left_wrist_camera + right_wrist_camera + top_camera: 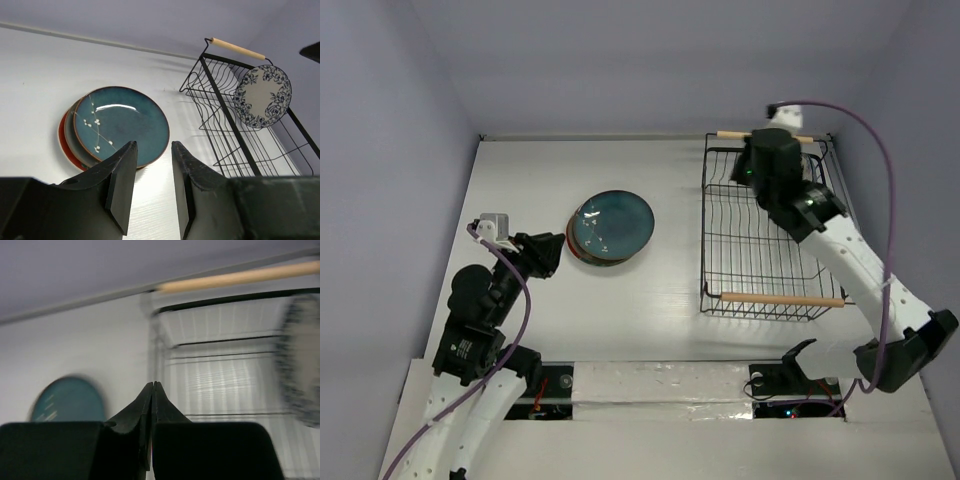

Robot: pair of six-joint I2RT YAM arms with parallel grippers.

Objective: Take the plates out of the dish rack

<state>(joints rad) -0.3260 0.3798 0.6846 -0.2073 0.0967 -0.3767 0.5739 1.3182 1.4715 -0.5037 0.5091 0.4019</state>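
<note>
The black wire dish rack (704, 240) stands at the right with wooden handles. A white plate with a blue floral rim (263, 96) stands upright in its far end; it is blurred at the right of the right wrist view (300, 370) and hidden in the top view. A dark teal plate (613, 223) tops a stack on the table, over a grey plate (75, 142) and a red one (64, 145). My left gripper (552, 255) is open and empty just left of the stack. My right gripper (752, 168) is shut and empty above the rack's far end.
The rack's near wooden handle (780, 299) and far handle (237, 48) mark its ends. Grey walls close the table at the back and both sides. Bare white table (660, 290) lies between the stack and the rack.
</note>
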